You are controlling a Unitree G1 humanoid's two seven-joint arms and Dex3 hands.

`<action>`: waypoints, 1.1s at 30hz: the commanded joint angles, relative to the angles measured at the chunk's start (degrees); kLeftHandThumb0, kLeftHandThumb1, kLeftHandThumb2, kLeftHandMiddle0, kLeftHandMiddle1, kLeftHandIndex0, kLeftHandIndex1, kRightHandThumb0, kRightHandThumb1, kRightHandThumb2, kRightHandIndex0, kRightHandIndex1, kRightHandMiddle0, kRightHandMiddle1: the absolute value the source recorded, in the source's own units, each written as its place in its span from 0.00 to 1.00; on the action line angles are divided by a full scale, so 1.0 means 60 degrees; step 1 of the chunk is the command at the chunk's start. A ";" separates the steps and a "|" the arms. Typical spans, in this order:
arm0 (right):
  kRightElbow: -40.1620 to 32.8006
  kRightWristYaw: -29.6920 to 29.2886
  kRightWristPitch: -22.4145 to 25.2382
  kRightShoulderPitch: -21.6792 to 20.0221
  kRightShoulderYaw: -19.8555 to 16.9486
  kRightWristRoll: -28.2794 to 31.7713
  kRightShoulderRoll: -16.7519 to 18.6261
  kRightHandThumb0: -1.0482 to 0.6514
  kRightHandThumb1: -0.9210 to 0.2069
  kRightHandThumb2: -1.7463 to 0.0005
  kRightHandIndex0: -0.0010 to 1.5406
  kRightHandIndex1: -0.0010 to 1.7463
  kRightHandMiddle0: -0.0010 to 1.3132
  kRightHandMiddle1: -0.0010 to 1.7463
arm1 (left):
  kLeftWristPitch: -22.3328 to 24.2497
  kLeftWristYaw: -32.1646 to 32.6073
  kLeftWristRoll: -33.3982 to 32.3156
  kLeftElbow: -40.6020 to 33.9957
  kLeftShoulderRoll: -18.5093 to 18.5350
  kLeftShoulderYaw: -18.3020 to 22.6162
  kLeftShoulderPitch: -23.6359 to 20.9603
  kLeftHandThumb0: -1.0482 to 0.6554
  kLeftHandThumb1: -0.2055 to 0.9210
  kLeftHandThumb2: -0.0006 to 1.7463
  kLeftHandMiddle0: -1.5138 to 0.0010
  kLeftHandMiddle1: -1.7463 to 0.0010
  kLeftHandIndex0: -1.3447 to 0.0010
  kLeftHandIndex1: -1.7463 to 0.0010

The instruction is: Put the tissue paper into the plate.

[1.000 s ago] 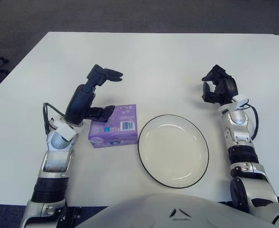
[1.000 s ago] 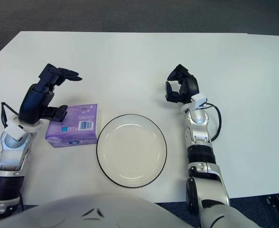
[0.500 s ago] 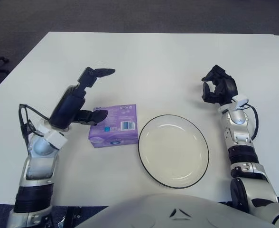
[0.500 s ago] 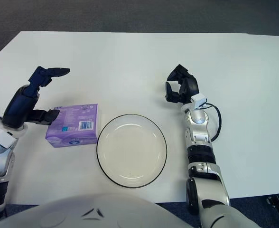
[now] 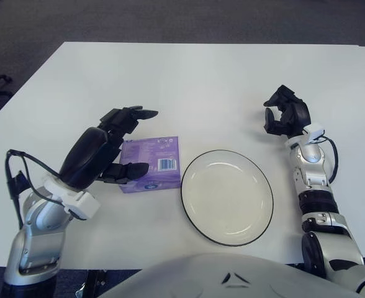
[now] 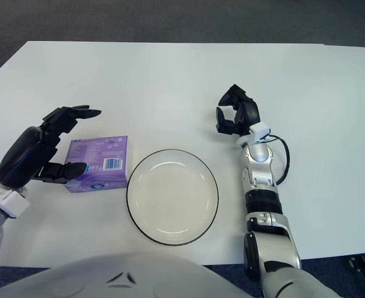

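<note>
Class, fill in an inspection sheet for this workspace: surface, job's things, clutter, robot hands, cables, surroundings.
Surface: white table.
Job's things: purple tissue pack lying flat, left of the dark-rimmed plate; plate holds nothing.
Clutter: nothing seen.
Robot hands: left robot hand open, fingers spread around the pack's left side, not gripping; right robot hand curled, holding nothing, beyond the plate's right side.
Cables: black cable at left wrist; another at right forearm.
Surroundings: dark carpet.

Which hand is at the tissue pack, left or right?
The left hand: fingers spread open over the purple tissue pack, left of the plate. The right hand shows beyond the plate's right side, away from the pack.
</note>
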 commanded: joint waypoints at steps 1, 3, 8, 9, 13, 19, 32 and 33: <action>0.0958 -0.0029 -0.0174 0.1636 0.0102 -0.0018 0.0615 0.35 0.44 0.32 0.83 1.00 0.41 1.00 | 0.0589 -0.0771 0.0353 -0.0557 0.0725 0.0256 0.0097 0.02 1.00 0.57 0.95 0.88 1.00 0.71; 0.0969 -0.0014 -0.0199 0.1633 0.0103 -0.0010 0.0615 0.35 0.44 0.32 0.83 1.00 0.41 1.00 | 0.0713 -0.0907 0.0502 -0.0646 0.0873 0.0276 0.0091 0.01 1.00 0.57 0.97 0.90 1.00 0.76; 0.0984 -0.0028 -0.0225 0.1630 0.0107 -0.0031 0.0612 0.35 0.45 0.32 0.83 1.00 0.41 1.00 | 0.0973 -0.1099 0.0848 -0.0812 0.1102 0.0257 0.0062 0.00 1.00 0.55 0.99 0.97 1.00 0.88; 0.0983 -0.0038 -0.0223 0.1630 0.0107 -0.0035 0.0613 0.35 0.45 0.32 0.83 1.00 0.41 1.00 | 0.1006 -0.1159 0.0912 -0.0829 0.1163 0.0233 0.0045 0.00 1.00 0.55 1.00 0.97 1.00 0.89; 0.0994 -0.0061 -0.0196 0.1602 0.0100 -0.0036 0.0612 0.35 0.45 0.32 0.83 1.00 0.41 1.00 | 0.1120 -0.1376 0.1113 -0.0859 0.1390 0.0130 -0.0060 0.00 1.00 0.53 1.00 0.99 1.00 0.96; 0.0971 -0.0074 -0.0176 0.1598 0.0101 -0.0044 0.0606 0.35 0.45 0.32 0.83 1.00 0.41 1.00 | 0.1127 -0.1525 0.1617 -0.0894 0.1628 0.0023 -0.0183 0.00 1.00 0.50 1.00 1.00 1.00 1.00; 0.0956 -0.0049 -0.0152 0.1612 0.0103 -0.0033 0.0597 0.35 0.45 0.31 0.84 1.00 0.41 1.00 | 0.1273 -0.1796 0.2608 -0.0858 0.1706 -0.0538 -0.0576 0.00 1.00 0.47 1.00 1.00 1.00 1.00; 0.0953 -0.0053 -0.0151 0.1614 0.0103 -0.0036 0.0597 0.35 0.45 0.31 0.84 1.00 0.41 1.00 | 0.1273 -0.1780 0.2689 -0.0816 0.1680 -0.0614 -0.0625 0.00 1.00 0.47 1.00 1.00 1.00 1.00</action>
